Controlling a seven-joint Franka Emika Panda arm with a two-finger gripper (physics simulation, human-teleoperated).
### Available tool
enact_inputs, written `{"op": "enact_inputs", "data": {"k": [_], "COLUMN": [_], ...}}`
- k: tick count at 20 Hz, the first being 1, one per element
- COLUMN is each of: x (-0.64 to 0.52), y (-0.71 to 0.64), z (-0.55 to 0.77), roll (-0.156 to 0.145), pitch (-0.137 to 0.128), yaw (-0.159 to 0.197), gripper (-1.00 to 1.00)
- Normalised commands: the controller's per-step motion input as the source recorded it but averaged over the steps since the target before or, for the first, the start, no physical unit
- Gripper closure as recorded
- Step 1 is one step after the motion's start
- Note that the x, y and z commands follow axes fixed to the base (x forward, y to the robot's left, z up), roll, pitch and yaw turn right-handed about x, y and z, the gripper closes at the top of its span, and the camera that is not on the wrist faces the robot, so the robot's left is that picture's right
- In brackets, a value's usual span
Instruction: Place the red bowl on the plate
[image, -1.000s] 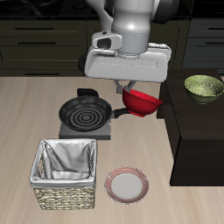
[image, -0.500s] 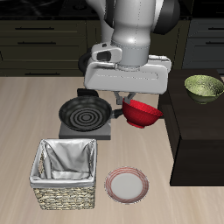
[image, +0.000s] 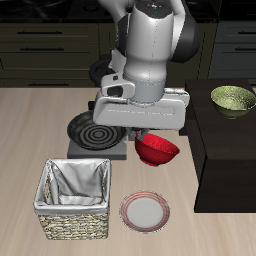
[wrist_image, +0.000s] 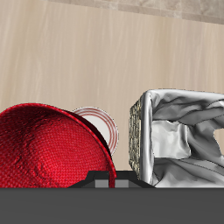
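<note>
The table (image: 30, 130) spreads pale and woody under me. On it, in the lower left of the exterior frame, sits the basket (image: 72, 200) with its grey cloth lining, and farther back the black frying pan (image: 95, 128) rests on its burner. My gripper (image: 146, 136) is clenched on the rim of the red bowl (image: 158, 151), holding it in the air near the frame's centre. The plate (image: 146, 211) lies bare beside the basket, below the bowl in the picture.
</note>
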Motion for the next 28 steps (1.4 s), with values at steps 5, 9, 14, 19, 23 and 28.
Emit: {"op": "enact_inputs", "data": {"k": [5, 9, 14, 19, 23, 28], "x": [0.08, 0.04, -0.04, 0.06, 0.0, 0.07], "y": [0.03, 0.19, 0.2, 0.09, 0.0, -0.02], "z": [-0.23, -0.39, -0.2, -0.15, -0.09, -0.18], "roll": [-0.018, 0.001, 0.016, -0.01, -0.001, -0.008], "pitch": [0.026, 0.043, 0.024, 0.013, 0.008, 0.012], "yaw": [0.009, 0.021, 0.015, 0.016, 0.007, 0.009], "gripper": [1.0, 1.0, 1.0, 1.0, 1.0, 1.0]}}
